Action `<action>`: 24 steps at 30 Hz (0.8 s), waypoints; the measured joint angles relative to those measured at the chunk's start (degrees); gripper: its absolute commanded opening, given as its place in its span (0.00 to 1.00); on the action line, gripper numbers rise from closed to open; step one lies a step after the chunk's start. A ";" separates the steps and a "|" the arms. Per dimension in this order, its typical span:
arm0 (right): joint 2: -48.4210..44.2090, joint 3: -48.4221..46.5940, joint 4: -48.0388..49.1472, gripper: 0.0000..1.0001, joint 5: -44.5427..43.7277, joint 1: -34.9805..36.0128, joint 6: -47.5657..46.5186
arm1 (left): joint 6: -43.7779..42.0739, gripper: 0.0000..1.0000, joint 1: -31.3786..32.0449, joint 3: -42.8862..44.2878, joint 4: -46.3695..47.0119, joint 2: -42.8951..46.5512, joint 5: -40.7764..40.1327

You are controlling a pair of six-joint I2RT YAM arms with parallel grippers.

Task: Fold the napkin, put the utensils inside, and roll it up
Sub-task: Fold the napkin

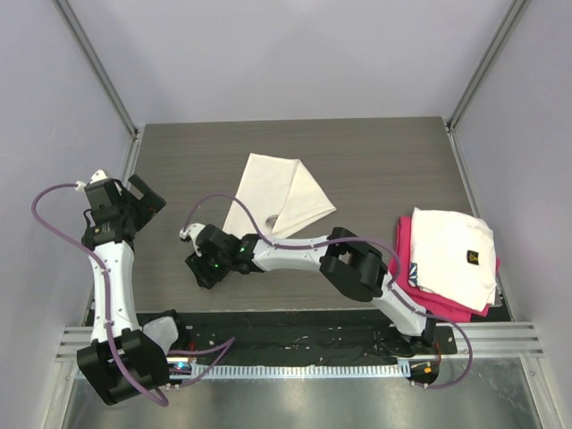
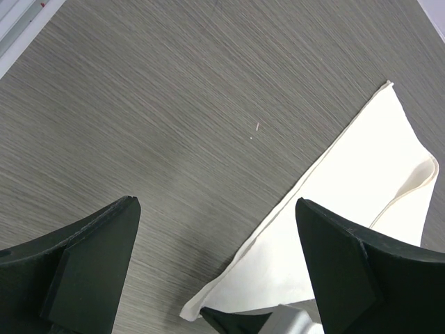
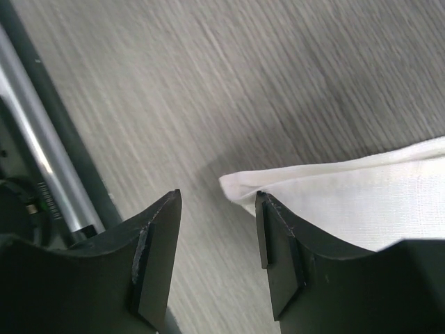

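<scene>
Top external view: the napkin [image 1: 279,192] lies near the middle of the counter [image 1: 384,161], folded into a rough triangle with one flap lapped over the other. Both my grippers sit on its left side.
Right gripper [image 3: 217,203]: released, jaws parted with bare counter showing between them. It is low beside the napkin's near-left corner, whose tip lies just beyond my fingertips. I judge I am here because this corner is the one to work next.
Left gripper [image 2: 217,209]: spread wide and holding nothing, hovering over bare counter left of the napkin's long straight edge. I judge it hangs clear so it cannot drag the cloth.
Napkin cloth: thin, cream-white and unmarked, with a fine weave visible up close. The corner is a soft, rounded fold of two layers, and one edge carries a narrow hem.
Counter surface: dark grey, streaked like wood grain, matte and smooth. I expect the cloth to slide on it easily.
Spoon: I cannot pick it out for sure. A small dark mark on the napkin's lower part is too small to name.
Side stack: a folded white cloth [image 1: 451,250] with a small dark logo rests on a pink cloth [image 1: 405,246] at the right edge, well apart from the napkin.
</scene>
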State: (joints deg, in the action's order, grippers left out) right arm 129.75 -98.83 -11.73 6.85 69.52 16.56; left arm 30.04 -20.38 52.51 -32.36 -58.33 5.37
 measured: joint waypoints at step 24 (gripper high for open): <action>6.95 -10.62 -6.32 0.27 -8.59 1.62 -4.74 | 1.07 1.00 -0.66 -0.26 0.48 -0.02 1.81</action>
State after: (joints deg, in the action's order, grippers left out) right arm 136.70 -109.45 -18.04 -1.74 71.13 11.81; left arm 31.11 -21.04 52.25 -31.88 -58.35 7.18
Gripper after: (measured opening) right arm 0.356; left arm 0.996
